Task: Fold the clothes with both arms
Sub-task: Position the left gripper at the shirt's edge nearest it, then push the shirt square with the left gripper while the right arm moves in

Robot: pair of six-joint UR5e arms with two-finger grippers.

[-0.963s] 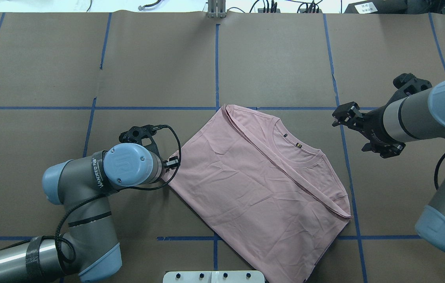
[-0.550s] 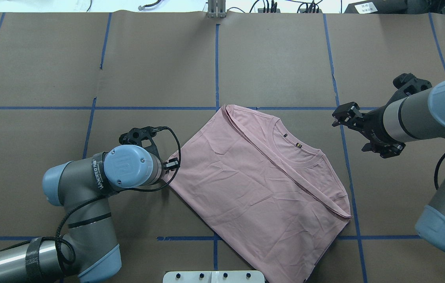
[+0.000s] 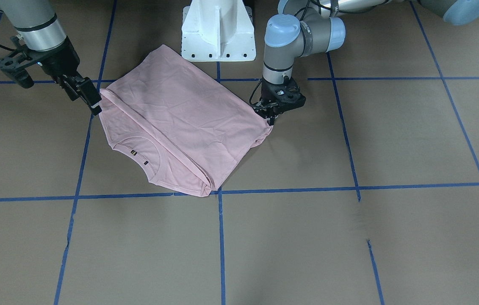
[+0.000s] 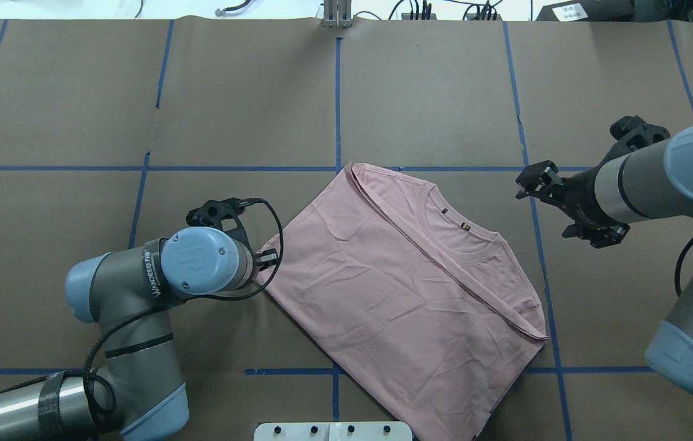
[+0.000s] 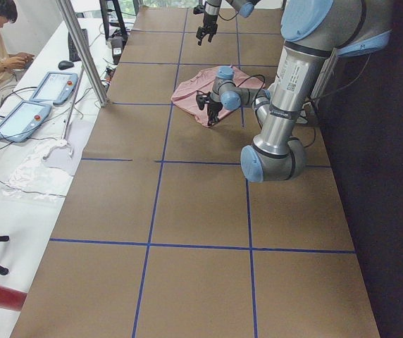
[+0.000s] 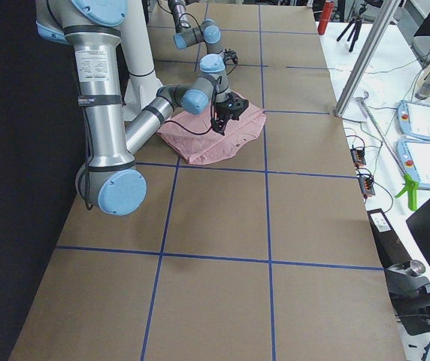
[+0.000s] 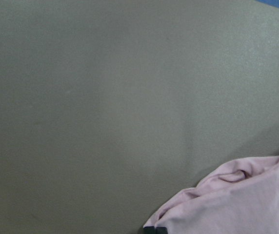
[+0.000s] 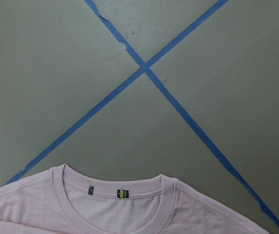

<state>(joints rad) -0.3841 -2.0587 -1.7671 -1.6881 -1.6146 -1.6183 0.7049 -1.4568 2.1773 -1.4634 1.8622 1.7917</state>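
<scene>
— Pink T-shirt: where does it lie, and how will it handle?
— It lies flat on the brown table, mid-width and on our near side. We judge it light, limp and not slippery. Take it at corners or edges, never mid-panel.
— Orientation?
— The long axis is diagonal, parallel to the shoulder edge. The collar faces our right gripper, which hangs spread and empty. Our left gripper is pinched on the opposite corner.

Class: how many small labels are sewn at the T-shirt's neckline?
2. A dark label and a yellow-striped label sit side by side on the neckband of the pink T-shirt; none seems hidden.
</scene>
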